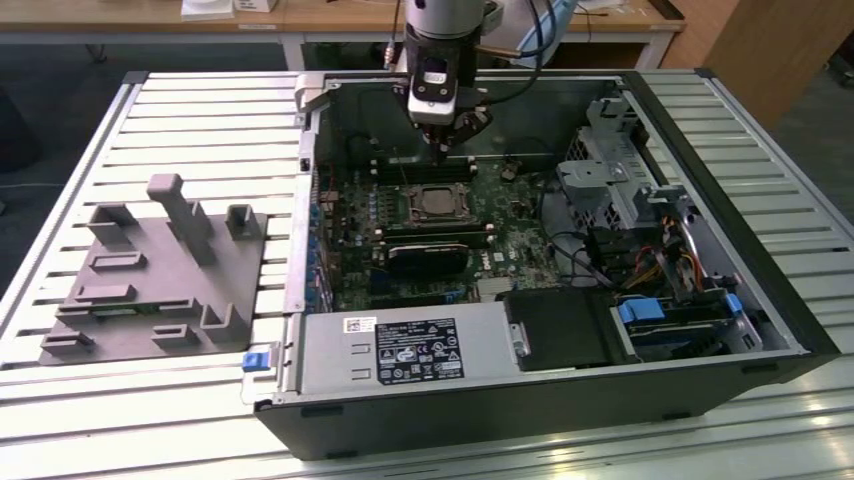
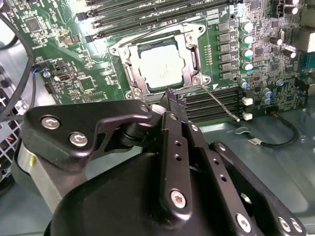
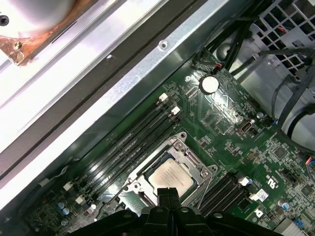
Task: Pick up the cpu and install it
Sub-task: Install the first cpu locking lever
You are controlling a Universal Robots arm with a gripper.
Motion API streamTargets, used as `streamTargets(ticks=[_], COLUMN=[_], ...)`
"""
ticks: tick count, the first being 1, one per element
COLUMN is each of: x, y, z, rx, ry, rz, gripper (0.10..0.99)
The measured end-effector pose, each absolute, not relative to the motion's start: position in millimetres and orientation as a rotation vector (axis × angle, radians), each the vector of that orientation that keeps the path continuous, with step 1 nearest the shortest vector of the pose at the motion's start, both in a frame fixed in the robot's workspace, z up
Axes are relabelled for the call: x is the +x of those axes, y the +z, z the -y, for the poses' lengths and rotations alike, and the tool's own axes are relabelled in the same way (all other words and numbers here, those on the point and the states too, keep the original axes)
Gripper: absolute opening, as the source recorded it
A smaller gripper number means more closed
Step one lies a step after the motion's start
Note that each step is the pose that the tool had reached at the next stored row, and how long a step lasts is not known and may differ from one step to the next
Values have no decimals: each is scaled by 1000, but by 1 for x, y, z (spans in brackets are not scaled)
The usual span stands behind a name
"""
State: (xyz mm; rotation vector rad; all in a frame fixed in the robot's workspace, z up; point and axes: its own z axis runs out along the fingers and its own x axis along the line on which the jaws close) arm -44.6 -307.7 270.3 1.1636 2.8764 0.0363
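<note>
Cpu [image 2: 161, 69], silvery-topped and square, already lies flat inside the dark metal-framed socket [image 2: 129, 73] on the green motherboard [image 2: 64, 49], with black memory slots [image 2: 216, 101] alongside. It looks thin, light, rigid and fragile underneath, with a smooth, slippery top, so holding it by opposite edges seems safest. The gripper [image 2: 172, 98] hangs just above the socket, its fingers [image 2: 170, 94] pressed together and holding nothing. The open computer case [image 1: 694, 130] rests on the slatted bench [image 1: 160, 110], with a grey tray [image 1: 160, 280] at the exterior view's left.

Pale slatted worktable [image 1: 80, 150], wooden-topped bench [image 1: 334, 18] behind, wooden panel [image 1: 787, 50], dark floor.
</note>
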Motion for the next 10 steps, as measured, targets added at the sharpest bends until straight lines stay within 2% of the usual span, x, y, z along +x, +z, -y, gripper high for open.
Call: streamTargets(ticks=[10], x=[-45], y=[270], z=[308], rx=[1013], ry=[39], rz=[-2934], gripper=[106])
